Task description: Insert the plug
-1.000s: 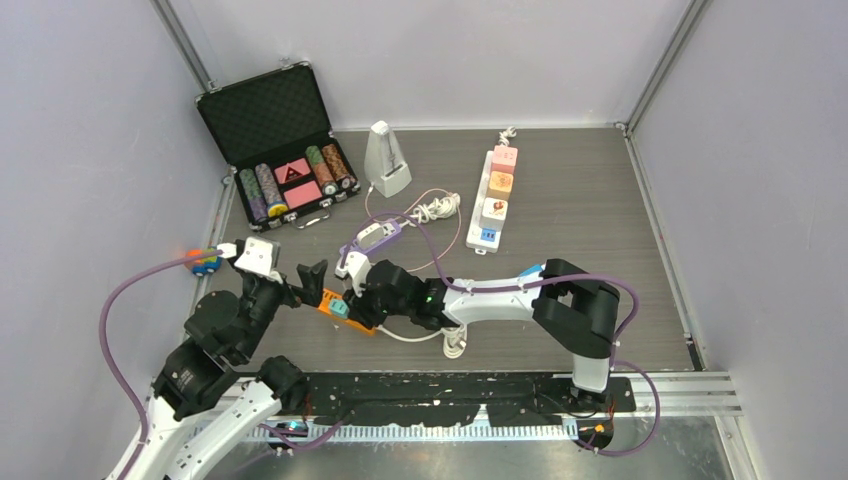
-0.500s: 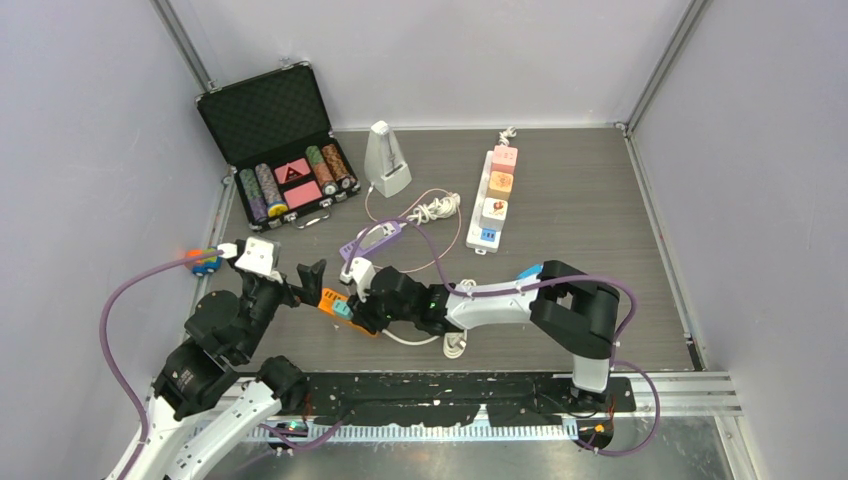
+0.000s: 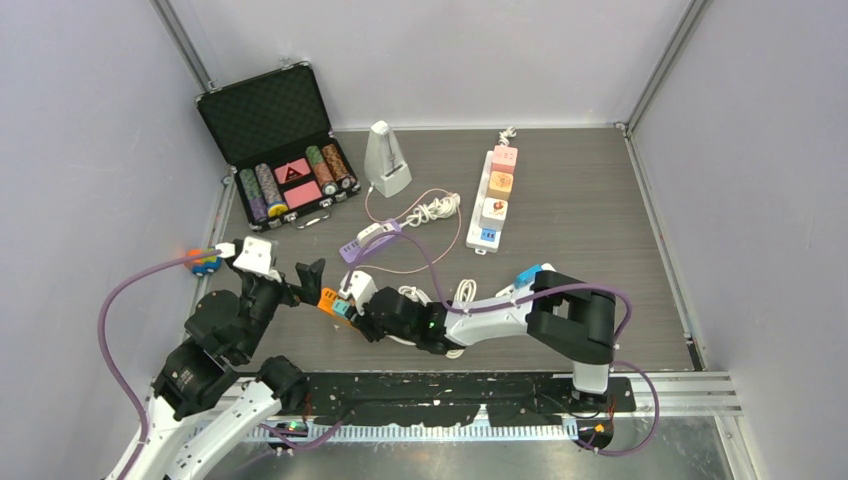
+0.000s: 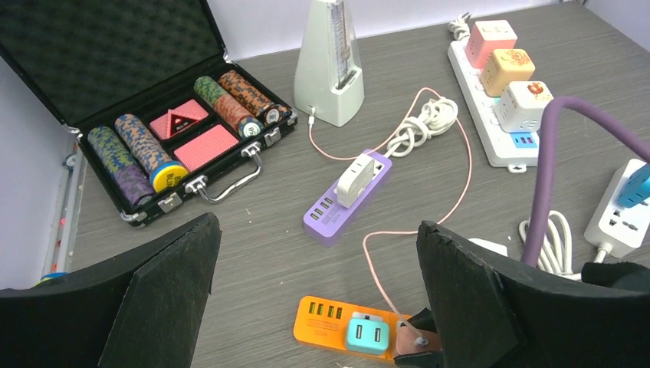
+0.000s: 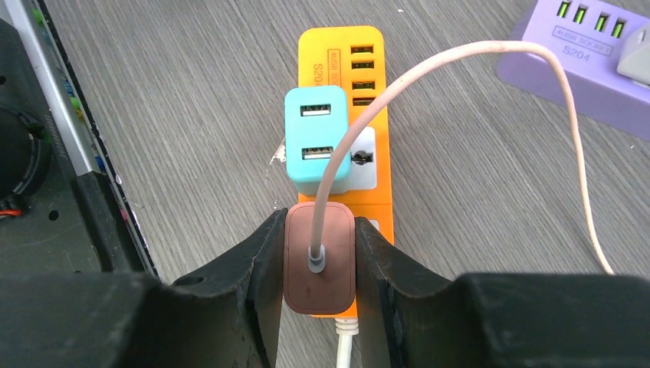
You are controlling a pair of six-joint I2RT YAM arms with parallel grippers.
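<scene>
Right gripper [image 3: 352,306] shifted slightly toward front and lower since earlier frame, now over orange power strip [image 5: 383,211]. Jaws narrow, clamped on brown-pink plug [image 5: 320,268]. Plug upright at strip's cord end, just beside teal USB adapter [image 5: 316,142]; seated or not: cannot tell. Pink cable [image 5: 536,55] leaves plug top. Left gripper [image 4: 314,257] spread wide, holding nothing, near strip.

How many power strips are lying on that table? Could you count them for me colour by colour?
White: 2, the long strip and the short strip
Purple: 1, the purple strip
Orange: 1, the orange strip
Total: 4
</scene>
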